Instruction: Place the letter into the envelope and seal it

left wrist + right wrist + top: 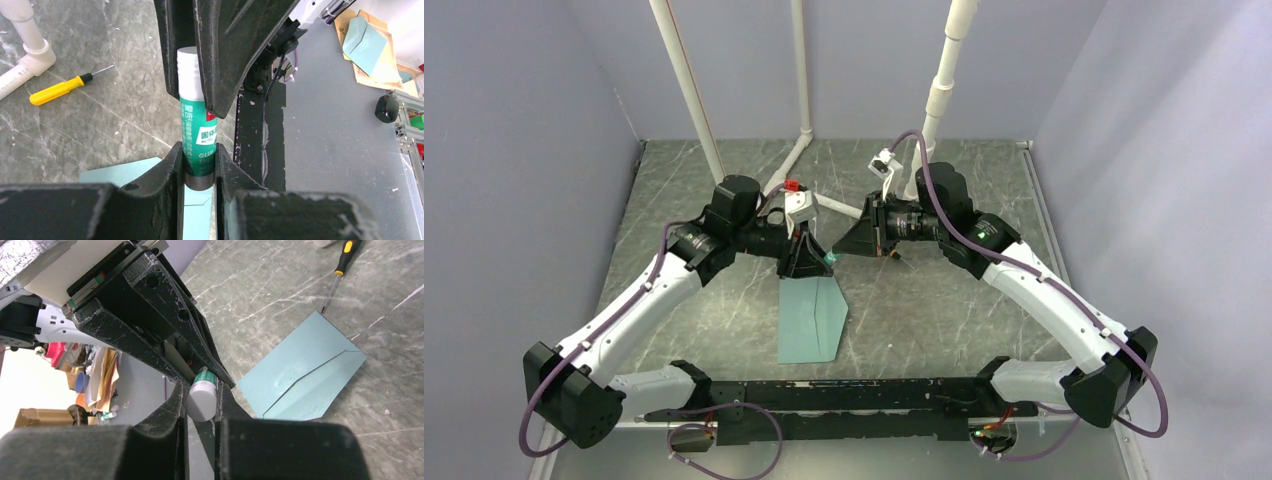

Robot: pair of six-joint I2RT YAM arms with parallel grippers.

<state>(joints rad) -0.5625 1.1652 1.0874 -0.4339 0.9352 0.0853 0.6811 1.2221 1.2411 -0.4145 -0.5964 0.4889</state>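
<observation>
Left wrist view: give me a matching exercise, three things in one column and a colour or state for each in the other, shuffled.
Things:
1. glue stick
2. envelope
3. screwdriver

Colour or state:
A. pale teal, lying flat
B. yellow handle
C. green label, clamped at both ends

Pairs: 1-C, 2-A, 3-B

we reach inward from both sides, our left gripper [198, 152] and right gripper [201, 390] meeting nose to nose, each clamped on one glue stick [197, 125].
</observation>
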